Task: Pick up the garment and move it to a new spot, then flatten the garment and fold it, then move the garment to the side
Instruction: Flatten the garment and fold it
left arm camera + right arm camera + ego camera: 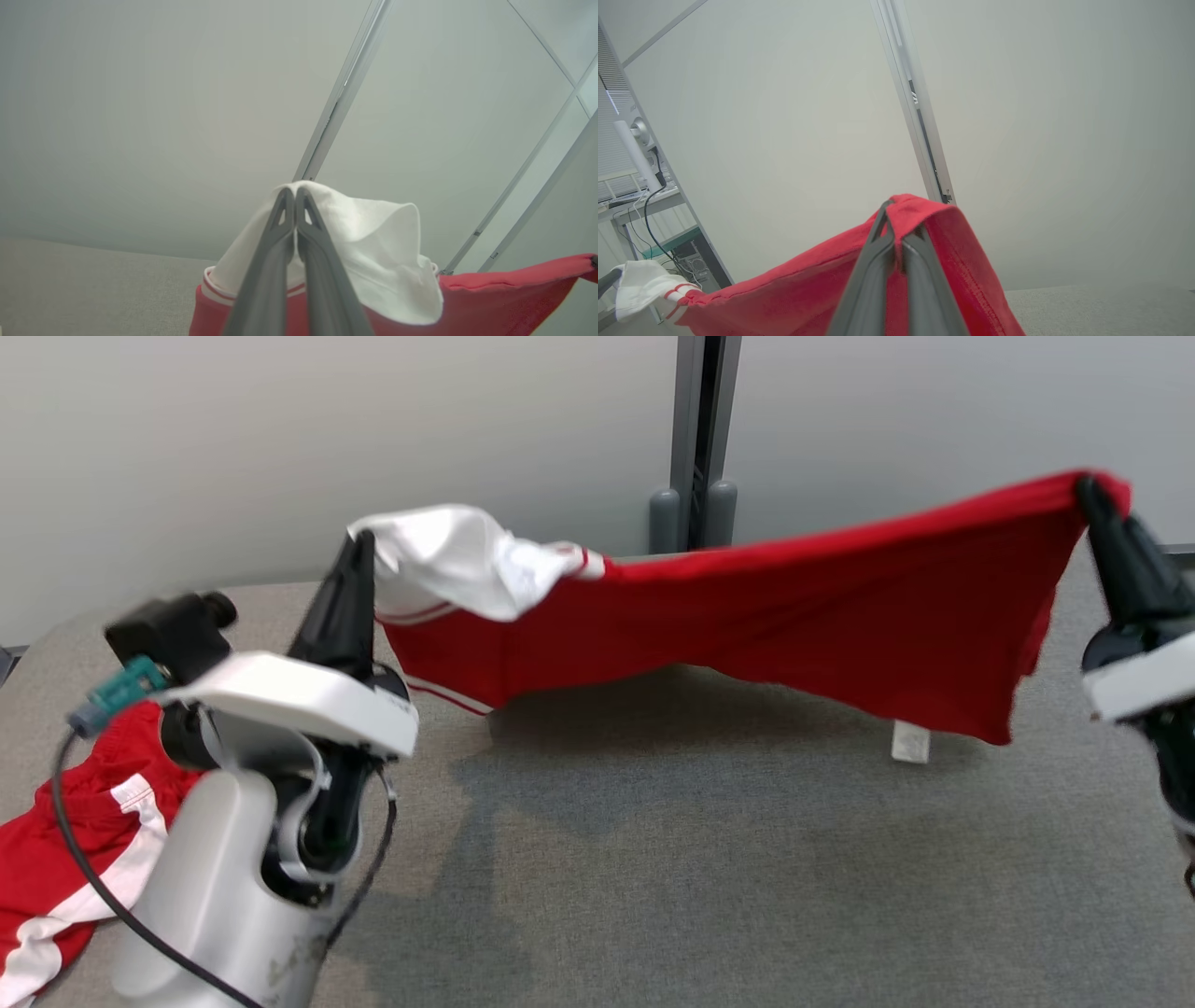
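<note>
The garment (794, 607) hangs in the air above the grey table (653, 877), stretched sideways between the two grippers. It is a red top with a white sleeve (448, 560) edged in thin red and white stripes.

The left gripper (362, 543) points upward at the left of the head view, and its fingers are pressed together on the white sleeve end. In the left wrist view the two fingers (286, 219) meet at their tips with white cloth draped over and behind them – a firm pinch on the garment.

The right gripper (1090, 493) stands at the far right, also pointing upward, clamped on the red corner at the opposite end. In the right wrist view red fabric folds over the tips of the closed fingers (878, 247).

The top edge of the cloth runs nearly taut from one grip to the other, slightly higher on the right. The lower edge sags in loose folds and casts a shadow on the table. A small white label (910, 742) dangles below the hem near the right side.

A second red and white garment (56, 859) lies crumpled on the table's left edge, partly behind the left arm. A pale partition wall (280, 448) with a grey post (695, 439) stands behind the table.
</note>
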Tool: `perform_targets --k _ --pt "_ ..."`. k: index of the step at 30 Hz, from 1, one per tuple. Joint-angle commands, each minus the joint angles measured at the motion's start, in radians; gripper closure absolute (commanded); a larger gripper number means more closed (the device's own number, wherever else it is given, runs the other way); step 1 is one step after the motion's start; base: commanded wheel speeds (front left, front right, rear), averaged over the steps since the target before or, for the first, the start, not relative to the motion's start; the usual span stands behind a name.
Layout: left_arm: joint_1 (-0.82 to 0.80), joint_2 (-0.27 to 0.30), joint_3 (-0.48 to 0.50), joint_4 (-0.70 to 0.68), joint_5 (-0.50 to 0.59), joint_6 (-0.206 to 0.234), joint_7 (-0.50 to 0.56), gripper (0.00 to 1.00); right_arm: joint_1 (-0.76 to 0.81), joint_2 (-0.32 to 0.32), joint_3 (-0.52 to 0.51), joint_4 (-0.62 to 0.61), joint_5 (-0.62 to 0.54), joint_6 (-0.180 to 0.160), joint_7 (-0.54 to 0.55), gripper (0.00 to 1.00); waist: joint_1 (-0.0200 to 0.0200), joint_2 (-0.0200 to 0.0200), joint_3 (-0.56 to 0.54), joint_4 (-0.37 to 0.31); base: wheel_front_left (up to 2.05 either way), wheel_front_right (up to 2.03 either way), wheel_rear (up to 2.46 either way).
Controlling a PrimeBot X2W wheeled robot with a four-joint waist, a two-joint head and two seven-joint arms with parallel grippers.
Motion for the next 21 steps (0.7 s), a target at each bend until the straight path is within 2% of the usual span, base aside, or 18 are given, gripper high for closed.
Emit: perform_targets --k 1,5,8,14,17,21 --pt "-0.041 0.004 0.023 -0.014 -0.019 0.008 0.016 1.0 -0.048 0.003 -0.019 0.008 0.011 0.0 0.018 1.0 0.0 -0.0001 -0.01 -0.004 0.0 0.0 0.0" --pt "-0.116 0.016 0.039 -0.018 -0.061 0.003 0.08 1.0 -0.154 0.029 -0.02 0.021 0.016 0.0 0.076 1.0 0.0 -0.0001 -0.02 -0.008 0.0 0.0 0.0" --pt "-0.18 0.038 0.052 -0.009 -0.064 0.004 0.113 1.0 -0.225 0.024 0.009 0.029 -0.027 0.0 0.11 1.0 0.0 -0.0001 -0.02 -0.013 0.0 0.0 0.0" --pt "-0.265 0.039 0.085 -0.006 -0.107 0.018 0.152 1.0 -0.318 0.031 0.07 0.064 -0.085 0.0 0.131 1.0 0.0 -0.0001 -0.024 -0.016 0.0 0.0 0.0" --pt "-0.309 0.019 0.135 0.005 -0.146 0.049 0.144 1.0 -0.357 0.061 0.044 0.12 -0.046 0.0 0.13 1.0 0.0 -0.0001 -0.025 -0.017 0.0 0.0 0.0" --pt "-0.323 0.008 0.157 0.02 -0.162 0.069 0.135 1.0 -0.369 0.08 0.012 0.156 -0.004 0.0 0.133 1.0 0.0 -0.0001 -0.023 -0.018 0.0 0.0 0.0"
